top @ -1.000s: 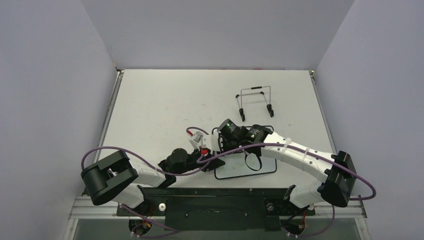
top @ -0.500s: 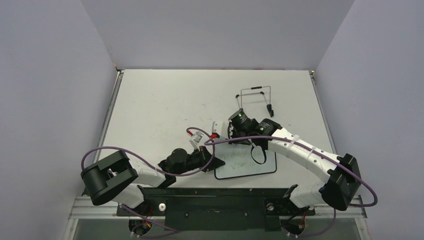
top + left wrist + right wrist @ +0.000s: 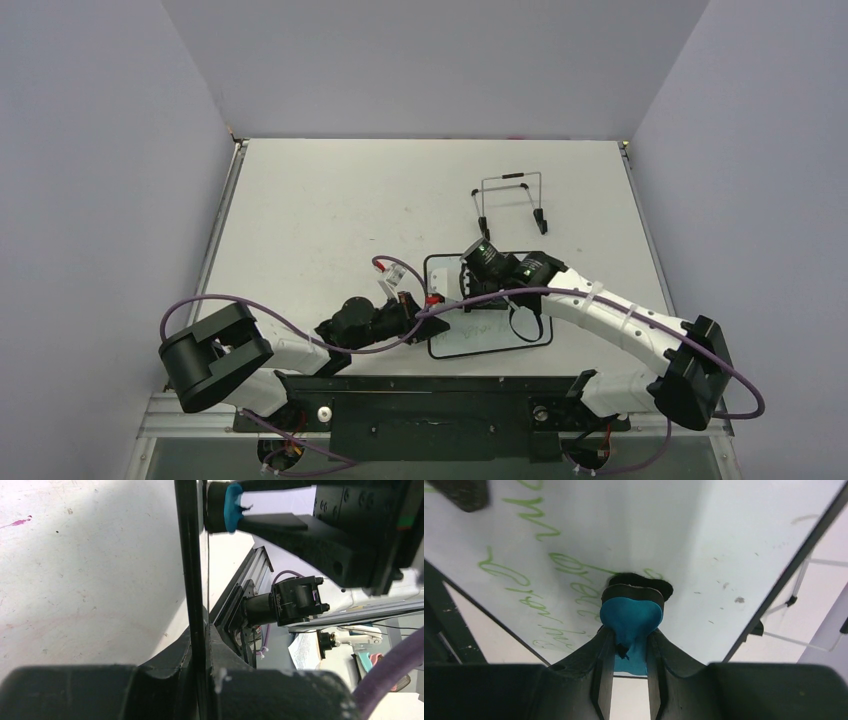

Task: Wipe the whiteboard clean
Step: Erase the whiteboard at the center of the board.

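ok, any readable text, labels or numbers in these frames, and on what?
Green handwriting on the whiteboard: several cursive lines, skewed and partly hidden by the eraser; not legible, so nothing to quote.
No other labels, brands or numbers readable in any view.

Swept right jaws with eraser (image 3: 630,614) off whiteboard (image 3: 492,338) far-left corner, rightward and away from me, toward wire stand (image 3: 510,203). Then pulled back nearer. Jaws now over far-middle of board. Far-left corner of frame, covered a second ago, now shows in overhead view. Right elbow swung farther right and nearer surface's near edge. Left wrist crept slightly right and farther along board's left edge.
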